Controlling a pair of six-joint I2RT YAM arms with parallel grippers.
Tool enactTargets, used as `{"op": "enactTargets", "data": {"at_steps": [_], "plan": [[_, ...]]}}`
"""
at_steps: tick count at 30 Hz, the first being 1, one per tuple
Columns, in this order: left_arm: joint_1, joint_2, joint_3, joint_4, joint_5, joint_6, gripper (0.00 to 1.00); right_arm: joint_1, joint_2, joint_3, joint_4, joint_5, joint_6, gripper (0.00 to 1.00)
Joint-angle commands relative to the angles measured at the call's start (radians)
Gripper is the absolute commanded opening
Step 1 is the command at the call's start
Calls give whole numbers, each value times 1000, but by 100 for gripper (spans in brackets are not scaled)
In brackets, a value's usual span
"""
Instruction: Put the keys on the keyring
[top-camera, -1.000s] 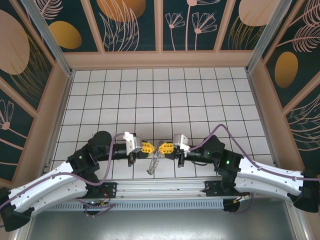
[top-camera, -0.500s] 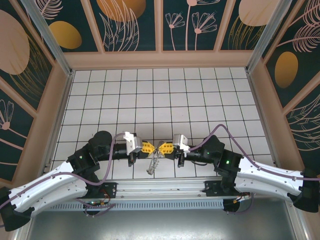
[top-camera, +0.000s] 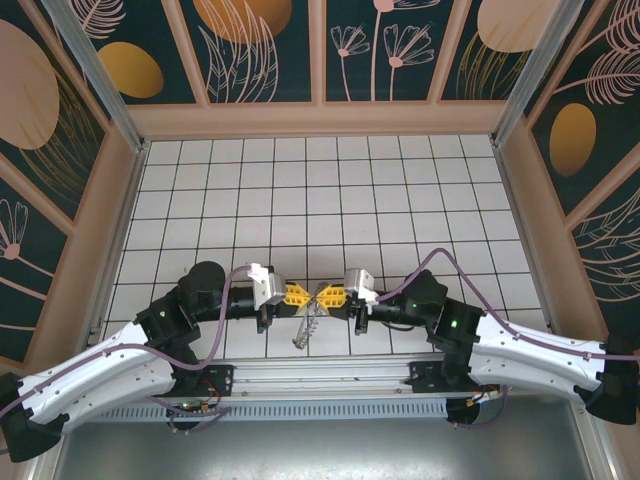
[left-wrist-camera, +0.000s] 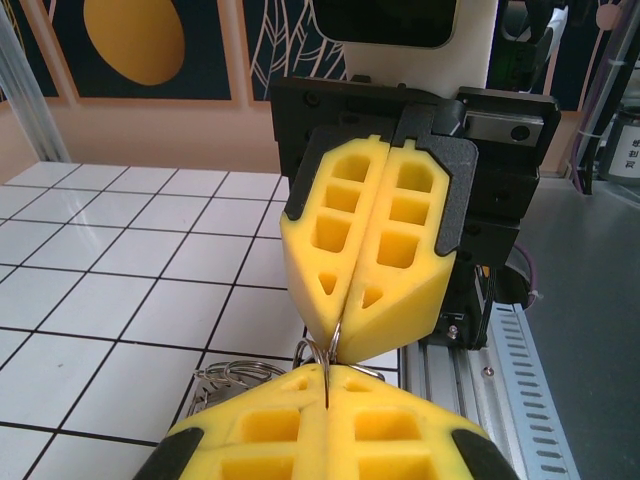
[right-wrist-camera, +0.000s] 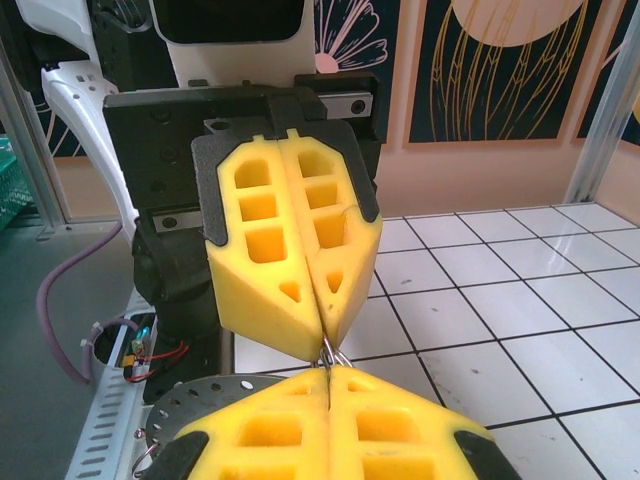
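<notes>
Both arms reach in from the near edge and meet nose to nose just in front of the metal rail where they are bolted. That leaves very little room on the near side. Beyond them a broad run of white tiled surface stretches to the back, boxed in by peach-framed walls with dark panels painted with leaves and orange discs.

The left claw and the right claw are each pressed narrow, their yellow fingers flat together, with the two tips almost touching. From the wrist cameras, a thin loop of wire is pinched in both seams at once. It belongs to the keyring, which trails from that shared grip back toward the rail as a floppy grey bunch of small loops. I cannot tell whether its lower end rests on the tile.

Purple cables arch over each forearm, close to the wrists.
</notes>
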Motion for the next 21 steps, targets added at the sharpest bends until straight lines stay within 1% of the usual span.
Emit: {"op": "enactTargets", "data": {"at_steps": [1,21], "plan": [[-2,-3,6,60,17,-17,0,-1,-29,-5,22,-22,-15,0],[-2,-5,7,66,3,-29,0,2,-21,-13,21,-22,-10,0]]}}
